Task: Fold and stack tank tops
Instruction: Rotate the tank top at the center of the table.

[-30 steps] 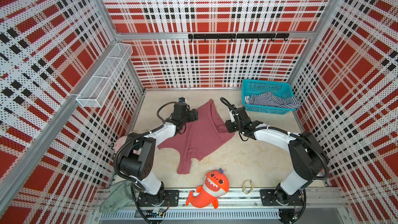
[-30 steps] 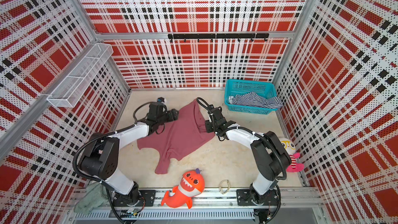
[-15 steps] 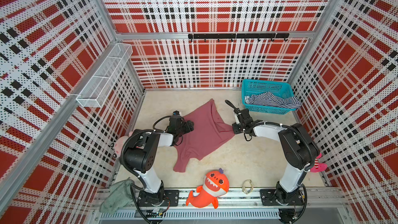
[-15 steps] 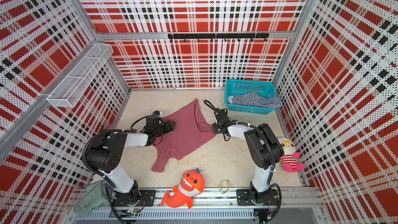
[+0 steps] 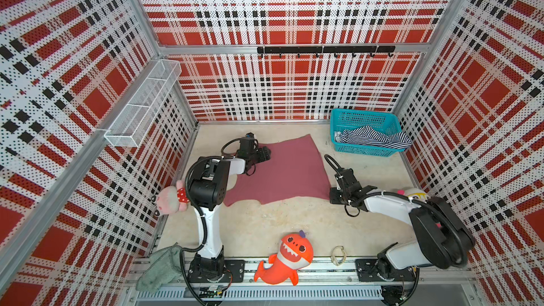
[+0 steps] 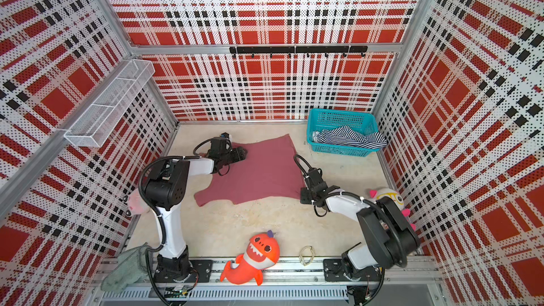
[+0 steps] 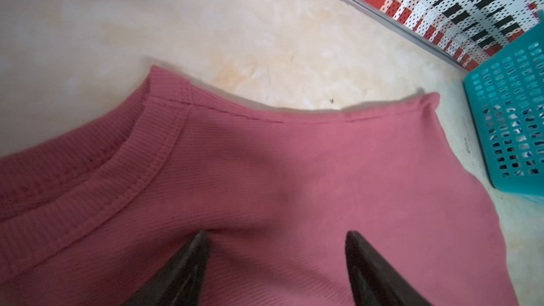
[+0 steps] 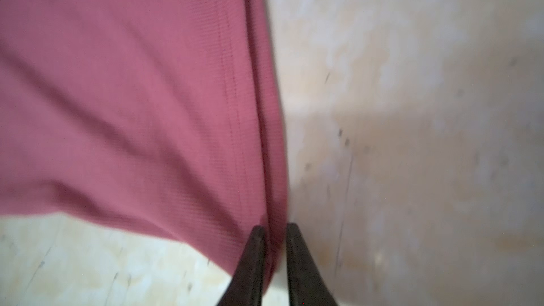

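While the maroon tank top (image 5: pixel 288 172) lies spread flat on the table (image 5: pixel 294 225), toward the back and left edges and with no fold that shows, you are only at the start of the task. Your left gripper (image 7: pixel 276 235) stands wide over the cloth near the neckline and holds nothing, and your right gripper (image 8: pixel 273 228) is narrowed onto the hem corner facing the right edge. With the striped tank top (image 5: pixel 371 139) crumpled in the teal basket (image 5: pixel 365 152) at the back right corner, both folds and the stacking appear to be left.
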Robot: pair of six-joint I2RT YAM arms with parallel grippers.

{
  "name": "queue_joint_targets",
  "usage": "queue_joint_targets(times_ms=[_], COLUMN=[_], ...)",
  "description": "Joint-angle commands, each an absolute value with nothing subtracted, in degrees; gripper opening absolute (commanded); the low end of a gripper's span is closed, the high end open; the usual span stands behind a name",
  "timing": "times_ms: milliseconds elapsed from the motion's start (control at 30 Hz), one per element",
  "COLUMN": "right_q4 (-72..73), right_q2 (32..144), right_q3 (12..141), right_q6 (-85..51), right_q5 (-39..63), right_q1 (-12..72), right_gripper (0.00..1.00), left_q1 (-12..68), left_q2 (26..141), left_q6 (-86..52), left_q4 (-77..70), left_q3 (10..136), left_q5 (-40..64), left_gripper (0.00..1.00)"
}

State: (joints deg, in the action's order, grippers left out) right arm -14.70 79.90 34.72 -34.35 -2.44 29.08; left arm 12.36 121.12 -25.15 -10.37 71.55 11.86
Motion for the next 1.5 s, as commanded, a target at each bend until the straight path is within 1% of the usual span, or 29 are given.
queue_joint_targets(times_ms=[0,67,167,267,333,367,467,533,633,700,767,833,933,1033,1100,1267,1367,1467], right_q4=[-27.6,-30.9,-29.8,-24.6,-20.2,-18.5,-14.4,-14.1,-14.5,-15.2,-15.1,-13.6,-12.0,-13.8,-15.8,-18.0,-18.8,-20.0], right_q2=[71.9,67.9,66.1,70.0,74.1,76.0,81.5,83.0,81.9,80.5,79.0,78.0,77.1,75.5,74.8,75.0,75.7,75.7], right_q3=[36.5,39.1,42.3,44.2,46.1,47.2,49.3,49.4,47.3,45.4,43.3,40.9,38.5,38.6,39.3,40.9,41.6,42.2], right_q6=[-40.1,-38.9,-36.9,-36.3,-36.4,-36.4,-37.3,-38.6,-40.3,-41.2,-41.5,-41.8,-42.3,-41.9,-41.1,-39.9,-39.6,-39.5], right_q5=[-5.7,-8.7,-9.0,-5.7,-4.6,-3.6,-0.5,-1.9,-3.7,-2.0,-0.3,3.4,9.6,9.7,8.7,7.3,7.2,6.2], right_q1=[30.0,30.0,30.0,30.6,32.9,33.9,34.9,34.9,34.3,32.6,31.3,29.4,25.9,25.1,25.1,25.0,25.0,25.0], right_gripper=[0.26,0.3,0.32,0.31,0.3,0.3,0.27,0.25,0.22,0.22,0.23,0.25,0.29,0.3,0.3,0.29,0.28,0.28], left_q1=[13.2,13.6,13.0,13.5,13.7,15.8,16.9,17.1,16.8,16.7,16.3,14.9,12.0,10.4,10.1,9.9,10.6,11.0], left_q2=[126.5,126.3,124.7,120.9,117.2,115.6,110.2,105.5,96.6,89.4,84.0,80.5,76.2,71.5,68.8,68.4,69.6,70.1], left_q6=[-21.5,-18.9,-17.2,-14.8,-13.3,-13.0,-12.9,-13.6,-16.6,-20.2,-23.4,-26.4,-30.6,-35.4,-38.2,-42.5,-42.3,-41.7], left_q4=[2.9,4.8,6.2,5.8,5.8,6.0,8.1,8.8,9.1,8.1,6.0,5.0,3.5,1.1,-0.9,-6.2,-6.1,-3.5], left_q3=[76.5,78.1,78.4,77.2,76.3,75.8,74.2,71.4,64.4,57.4,50.1,44.5,37.4,30.3,26.0,20.4,19.7,19.7], left_q5=[11.8,9.7,8.0,6.8,5.7,5.2,2.8,1.2,-1.1,-0.3,1.0,3.7,9.7,14.5,15.7,18.1,18.1,16.0], left_gripper=[0.78,0.79,0.81,0.83,0.86,0.87,0.88,0.89,0.89,0.86,0.8,0.74,0.69,0.65,0.62,0.55,0.52,0.49])
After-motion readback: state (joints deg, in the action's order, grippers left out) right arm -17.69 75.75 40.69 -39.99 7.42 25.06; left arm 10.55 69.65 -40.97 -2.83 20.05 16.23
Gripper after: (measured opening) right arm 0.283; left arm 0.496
